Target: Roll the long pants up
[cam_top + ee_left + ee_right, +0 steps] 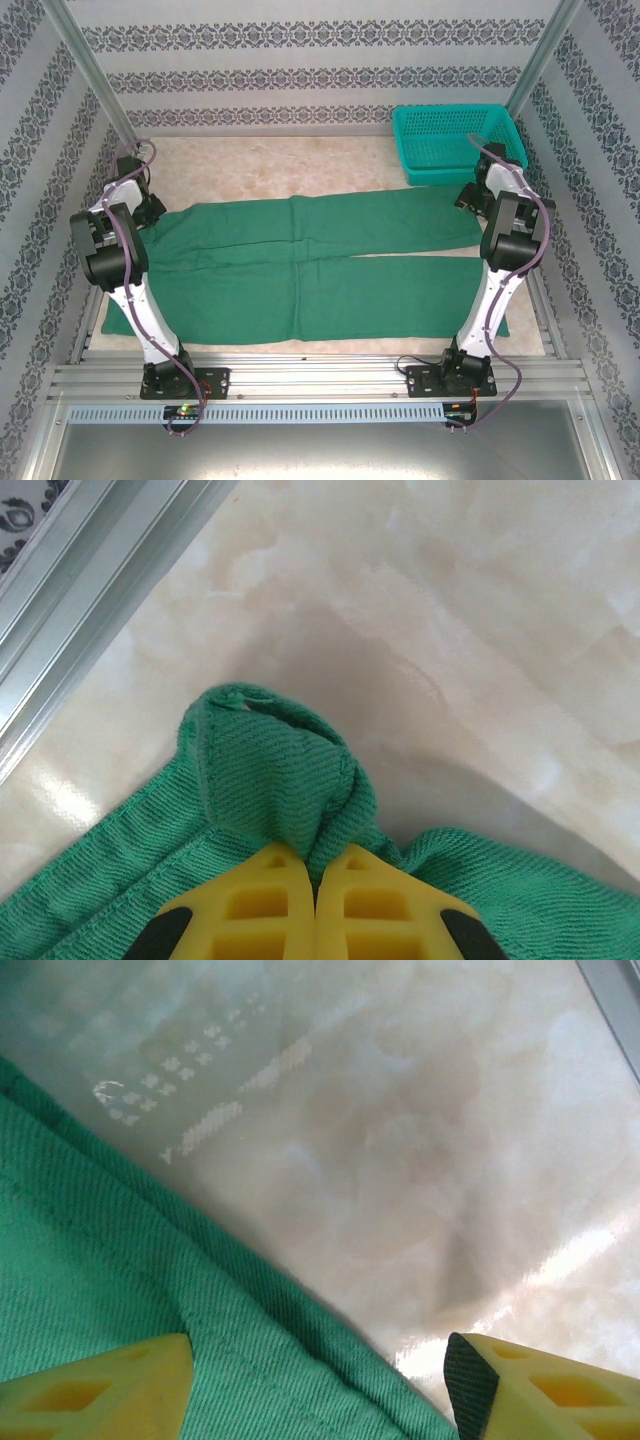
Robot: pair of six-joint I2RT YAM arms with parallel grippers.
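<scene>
Left claw (316, 875) clamps a pants (300, 270) corner to lift it; right claw (318, 1365), apart, straddles the pants' edge, likely to pinch

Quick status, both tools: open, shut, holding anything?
Left tool: shut, pinching a fold of the long pants.
Right tool: open, holding nothing, fingers on either side of the pants' edge.
</scene>
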